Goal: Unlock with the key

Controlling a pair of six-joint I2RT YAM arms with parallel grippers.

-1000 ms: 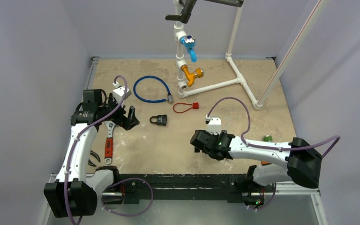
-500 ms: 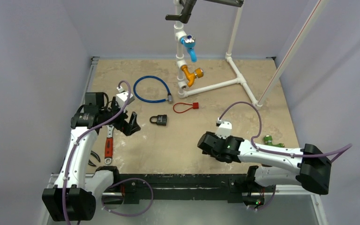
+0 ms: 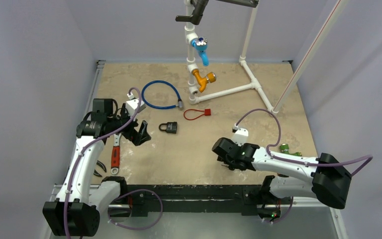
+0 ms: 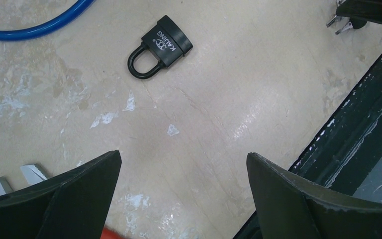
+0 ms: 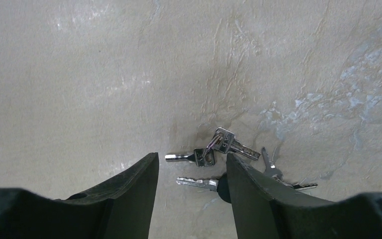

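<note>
The padlock (image 3: 168, 127) lies flat on the table (image 3: 189, 149) with its shackle seated in the body, just ahead of the left gripper (image 3: 142, 133). That gripper's fingers are spread wide with nothing between them. In the left wrist view the lock is framed beyond the gap, clear of both fingers.

The bunch of keys (image 5: 219, 149) is found on the table near the front edge, well apart from the padlock, under the right gripper (image 5: 191, 167). The fingers of that gripper are held partly apart and lowered astride the bunch, with two key blades lying in the gap. No key is seen pinched, and whether a finger touches metal cannot be told.

Nothing of the task is judged complete. A key is not yet picked up and the padlock is not yet steadied. The key is yet to be carried across, inserted and turned, and the shackle is yet to be released.
</note>
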